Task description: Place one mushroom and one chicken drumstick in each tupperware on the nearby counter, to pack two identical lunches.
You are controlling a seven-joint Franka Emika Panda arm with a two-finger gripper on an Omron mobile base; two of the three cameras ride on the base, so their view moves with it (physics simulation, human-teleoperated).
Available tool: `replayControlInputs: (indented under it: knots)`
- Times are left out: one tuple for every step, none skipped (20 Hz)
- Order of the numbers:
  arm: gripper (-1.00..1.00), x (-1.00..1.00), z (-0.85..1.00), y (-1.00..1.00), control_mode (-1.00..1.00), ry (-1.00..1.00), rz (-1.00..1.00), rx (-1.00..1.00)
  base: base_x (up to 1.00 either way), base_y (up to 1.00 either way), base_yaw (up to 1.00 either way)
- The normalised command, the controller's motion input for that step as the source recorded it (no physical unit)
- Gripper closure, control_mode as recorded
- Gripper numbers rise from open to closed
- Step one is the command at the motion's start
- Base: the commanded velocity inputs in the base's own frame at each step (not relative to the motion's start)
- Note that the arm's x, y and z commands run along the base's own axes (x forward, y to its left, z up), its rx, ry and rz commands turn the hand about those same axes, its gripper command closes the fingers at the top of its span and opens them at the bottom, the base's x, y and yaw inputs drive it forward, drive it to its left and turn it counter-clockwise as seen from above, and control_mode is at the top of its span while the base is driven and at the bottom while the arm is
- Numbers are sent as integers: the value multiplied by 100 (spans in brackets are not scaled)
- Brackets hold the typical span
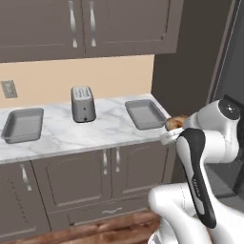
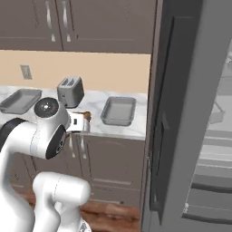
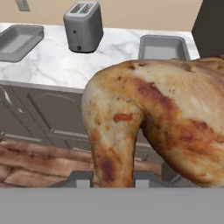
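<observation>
My gripper [image 3: 111,180] is shut on a chicken drumstick [image 3: 157,118], a browned orange piece that looms large in the hand view. The drumstick [image 1: 175,122] hangs in the air just off the counter's [image 1: 95,131] right front corner, close to the right tupperware [image 1: 145,113]. From the other side the drumstick [image 2: 86,116] sits at the end of the white hand, left of that grey tray [image 2: 118,110]. The left tupperware [image 1: 23,125] lies at the far end of the counter. Both trays look empty. The mushroom is out of view.
A silver toaster [image 1: 83,103] stands upright between the two trays. Dark wall cabinets [image 1: 86,24] hang above the counter. A tall dark fridge door [image 2: 181,113] stands open on the right, with shelves [image 2: 213,136] behind it.
</observation>
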Motion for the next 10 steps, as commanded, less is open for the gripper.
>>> replayControlInputs:
  knots:
    - [100,0,0,0,100,0,0,0,84,0,-10]
    - [100,0,0,0,100,0,0,0,82,0,-10]
    - [100,0,0,0,100,0,0,0,81,1,-10]
    - [100,0,0,0,100,0,0,0,79,4,-10]
    - [100,0,0,0,100,0,0,0,73,1,-11]
    - [100,0,0,0,100,0,0,0,62,0,-13]
    - [100,0,0,0,100,0,0,0,61,0,-13]
    - [100,0,0,0,100,0,0,0,61,0,-14]
    - [100,0,0,0,100,0,0,0,61,0,-14]
    - [100,0,0,0,100,0,0,0,60,0,-14]
